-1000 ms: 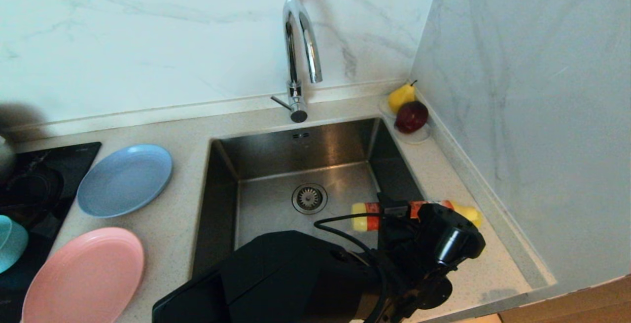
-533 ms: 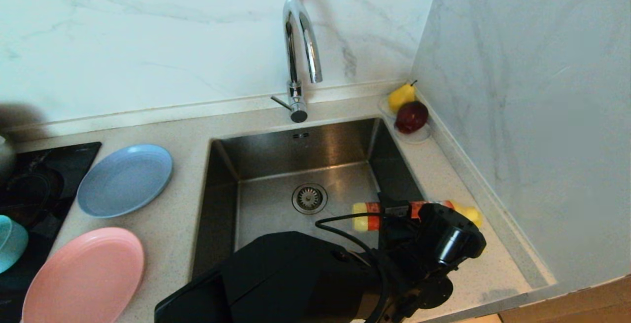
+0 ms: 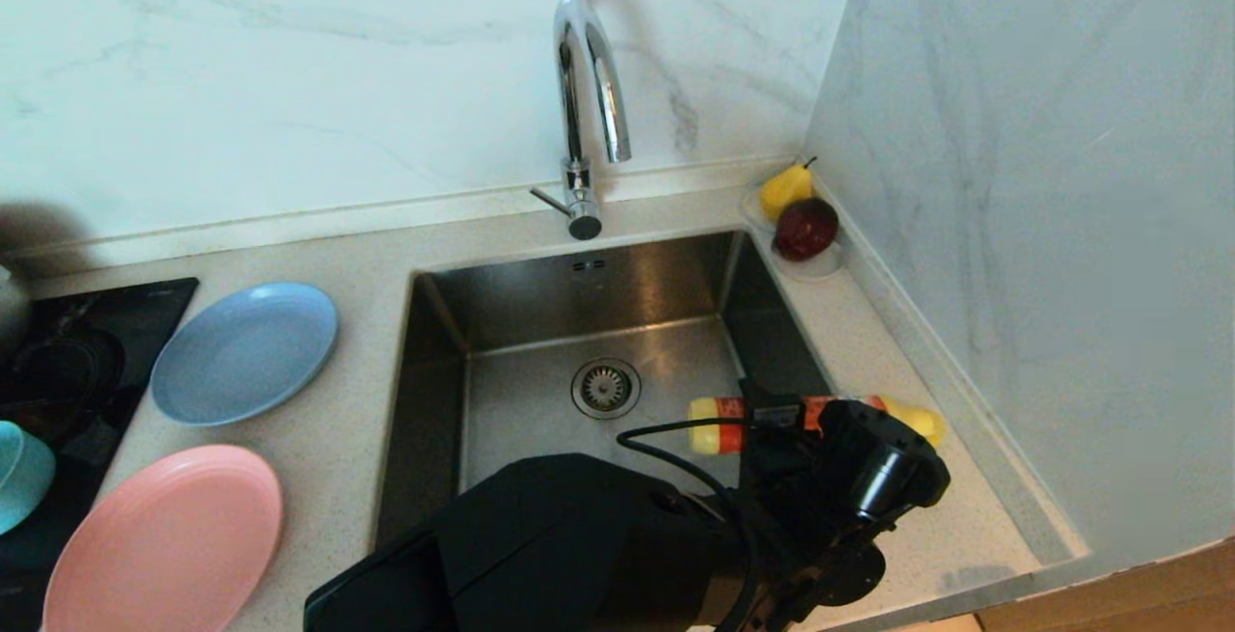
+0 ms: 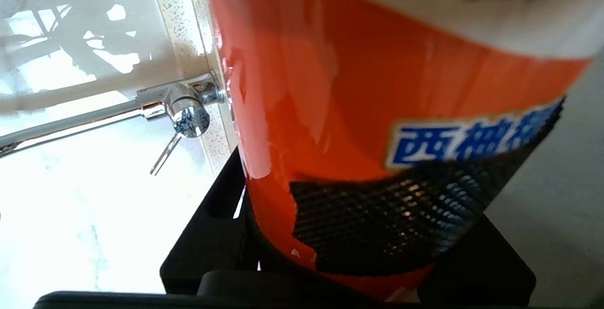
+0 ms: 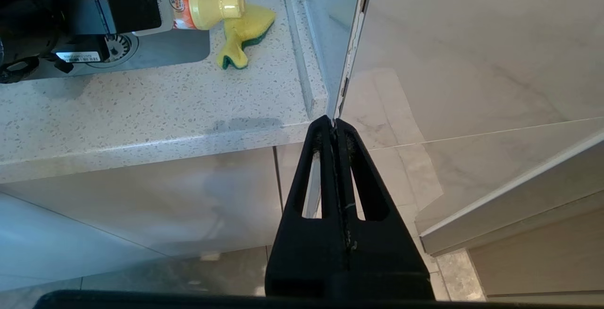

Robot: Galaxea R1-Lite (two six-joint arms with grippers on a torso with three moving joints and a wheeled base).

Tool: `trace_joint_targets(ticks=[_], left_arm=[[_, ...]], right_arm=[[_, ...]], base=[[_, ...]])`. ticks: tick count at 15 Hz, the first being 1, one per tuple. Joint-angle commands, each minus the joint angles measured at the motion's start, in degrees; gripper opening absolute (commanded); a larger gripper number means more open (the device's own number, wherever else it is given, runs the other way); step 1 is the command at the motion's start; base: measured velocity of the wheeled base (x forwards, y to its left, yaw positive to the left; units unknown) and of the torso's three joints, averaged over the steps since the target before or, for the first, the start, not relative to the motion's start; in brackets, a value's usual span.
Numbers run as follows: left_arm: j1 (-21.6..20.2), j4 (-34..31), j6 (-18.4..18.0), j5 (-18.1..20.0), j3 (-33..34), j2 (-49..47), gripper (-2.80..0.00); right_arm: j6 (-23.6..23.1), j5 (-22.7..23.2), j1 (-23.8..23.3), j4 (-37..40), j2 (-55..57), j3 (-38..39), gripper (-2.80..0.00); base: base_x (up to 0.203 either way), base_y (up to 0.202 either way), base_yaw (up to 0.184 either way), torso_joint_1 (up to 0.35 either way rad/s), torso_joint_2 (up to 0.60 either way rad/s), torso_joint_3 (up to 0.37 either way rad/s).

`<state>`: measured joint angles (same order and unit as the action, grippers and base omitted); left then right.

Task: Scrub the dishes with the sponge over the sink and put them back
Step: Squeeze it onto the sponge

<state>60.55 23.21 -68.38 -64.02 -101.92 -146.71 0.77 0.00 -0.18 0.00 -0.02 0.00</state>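
The sponge (image 5: pixel 245 35) lies on the counter (image 3: pixel 897 516) right of the sink (image 3: pixel 598 362), its edge touching the tip of a yellow bottle (image 3: pixel 719 425). The left gripper (image 3: pixel 777 420) is clamped around this bottle, holding it level over the sink's right rim. The basin holds only its drain (image 3: pixel 606 388). Left of the sink lie the blue plate (image 3: pixel 244 352) and pink plate (image 3: pixel 164 540); the teal bowl (image 3: pixel 19 473) sits on the hob (image 3: pixel 68 371). A saucer (image 3: pixel 815 265) holds a pear (image 3: pixel 784 188) and a dark red fruit (image 3: pixel 805 228). The right gripper (image 5: pixel 334 125), pressed closed, hangs just past the counter's front edge

The speckled worktop (image 3: pixel 338 478) carries 2 plates, light-blue (image 3: pixel 244 352) and pink (image 3: pixel 166 540), left of the sink (image 3: pixel 540 400); a fruit saucer (image 3: pixel 815 270) occupies its far right corner, a sponge (image 5: pixel 243 33) its right edge.
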Motion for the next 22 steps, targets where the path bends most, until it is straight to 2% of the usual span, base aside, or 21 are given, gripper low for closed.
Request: trace_joint_targets(ticks=[1,15,22], left_arm=[[0.01,0.17,-0.44,-0.4,0.32,-0.06,-2.8],[0.09,0.87,0.25,-0.4,-0.03,1.17,-2.8],[0.18,0.69,0.2,-0.31,2.18,0.73,-2.8]], right_arm=[[0.02,0.0,0.01,0.0,0.02,0.0,-2.8],[0.02,0.0,0.01,0.0,0.02,0.0,-2.8],[0.02,0.0,0.01,0.0,0.02,0.0,-2.8]], base=[[0.0,0.0,0.0,0.0,0.0,0.0],[0.0,0.0,0.0,0.0,0.0,0.0],[0.0,0.0,0.0,0.0,0.0,0.0]])
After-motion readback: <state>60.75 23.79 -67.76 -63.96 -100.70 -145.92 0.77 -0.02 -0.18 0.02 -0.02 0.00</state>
